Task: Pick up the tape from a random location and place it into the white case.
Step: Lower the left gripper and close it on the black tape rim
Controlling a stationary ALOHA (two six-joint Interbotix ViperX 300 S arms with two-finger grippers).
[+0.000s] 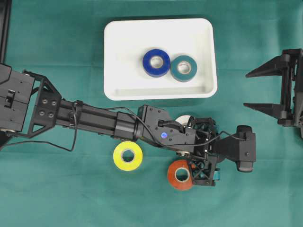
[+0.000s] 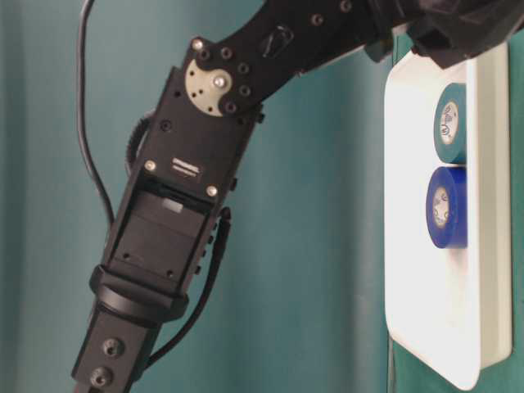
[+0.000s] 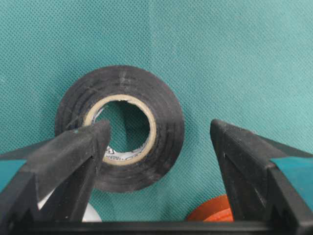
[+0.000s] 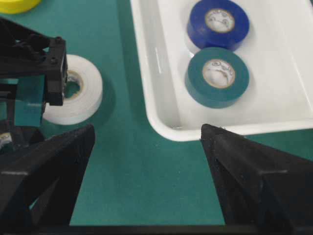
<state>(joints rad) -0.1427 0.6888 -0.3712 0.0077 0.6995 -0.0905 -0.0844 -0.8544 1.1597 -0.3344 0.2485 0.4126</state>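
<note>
A black tape roll [image 3: 120, 128] is shown only in the left wrist view, flat on the green desk [image 3: 234, 58], with the spread left gripper [image 3: 159, 147] straddling it, one finger over its core. In the overhead view it is hidden under the arm, while the white case [image 1: 160, 32], containing blue [image 1: 156, 62] and teal [image 1: 184, 68] rolls, lies beyond. The right gripper [image 4: 146, 147] is likewise spread, holding nothing.

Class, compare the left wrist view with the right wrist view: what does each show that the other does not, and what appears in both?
Only the left wrist view shows the black tape roll lying flat between the open left gripper fingers, plus an edge of the orange roll. Only the right wrist view shows the white case holding the blue roll and the teal roll, a sliver of the yellow roll, and the open right gripper. Both show the green cloth and the white roll.
</note>
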